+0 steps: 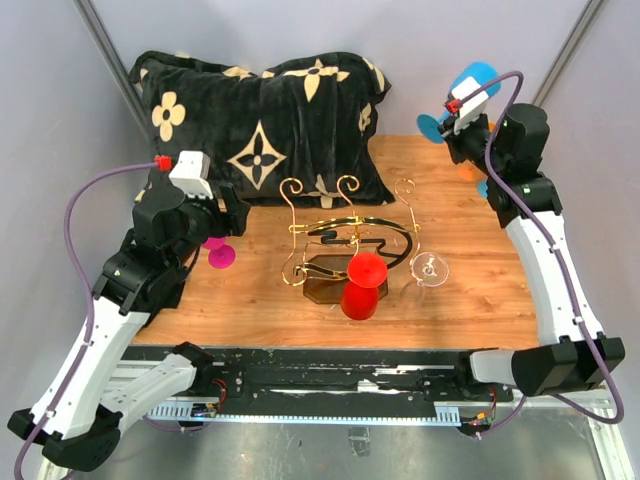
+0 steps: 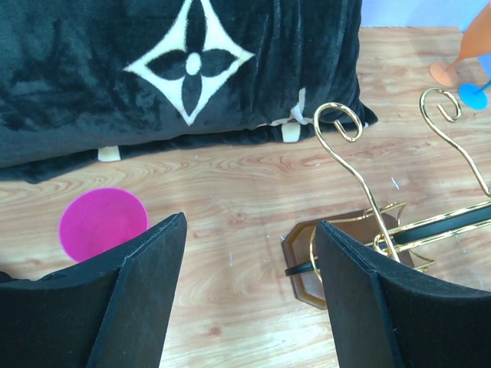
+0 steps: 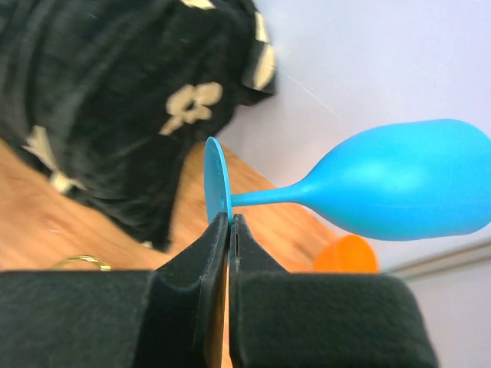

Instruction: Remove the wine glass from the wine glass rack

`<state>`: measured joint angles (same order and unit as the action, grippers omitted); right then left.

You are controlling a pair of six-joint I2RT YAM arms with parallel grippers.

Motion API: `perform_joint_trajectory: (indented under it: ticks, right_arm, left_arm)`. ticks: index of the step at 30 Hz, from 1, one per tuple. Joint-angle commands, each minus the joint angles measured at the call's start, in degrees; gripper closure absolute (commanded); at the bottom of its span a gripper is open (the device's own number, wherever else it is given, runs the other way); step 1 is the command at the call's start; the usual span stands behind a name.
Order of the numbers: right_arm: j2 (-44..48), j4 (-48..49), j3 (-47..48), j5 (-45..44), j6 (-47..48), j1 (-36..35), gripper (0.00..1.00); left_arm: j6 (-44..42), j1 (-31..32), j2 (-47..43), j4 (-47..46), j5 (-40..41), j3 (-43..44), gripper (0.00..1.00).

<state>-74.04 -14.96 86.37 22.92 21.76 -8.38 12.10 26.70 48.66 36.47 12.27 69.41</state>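
right pincer point(image 3: 229, 218) clenched on the rim of the blue wine glass point(image 3: 406, 184) foot; glass is held sideways with the bowl pointing away, up at the far right corner, well apart from the wine glass rack point(image 1: 318, 291); so it's off the rack but not set down yet.
edge pinch on a thin disc looks marginal imo; all the bowl weight hangs off one point, so it could pivot or slip; probably gripped there because the foot is what slides out of the wire arms.
left pincer point(image 2: 252, 224) released, jaws wide, nothing between them; high over the counter point(image 2: 230, 176) beside a magenta glass foot point(image 2: 103, 222); looks parked.
red glass point(image 1: 362, 285) and clear glass point(image 1: 430, 268) at the rack; orange glass point(image 3: 347, 254) behind.
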Motion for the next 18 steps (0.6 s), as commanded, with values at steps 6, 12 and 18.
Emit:
perform_joint_trajectory:
  ticks: [6, 12, 18]
  right_arm:
    - [-6.96, 20.62, -8.43, -6.65, 21.95, 4.43, 0.99]
    - [-15.45, 31.85, -12.30, -8.47, 34.01, 4.43, 0.99]
    - [-22.55, 44.54, -17.08, -3.29, 43.26, 6.57, 1.00]
  left_arm:
    - [-0.17, -0.42, 1.01, -2.86, -2.84, 0.52, 0.26]
    - [-2.38, -0.42, 1.92, -1.93, -2.27, 1.26, 0.25]
    - [-3.87, -0.41, 4.22, -2.77, -4.11, 3.10, 0.25]
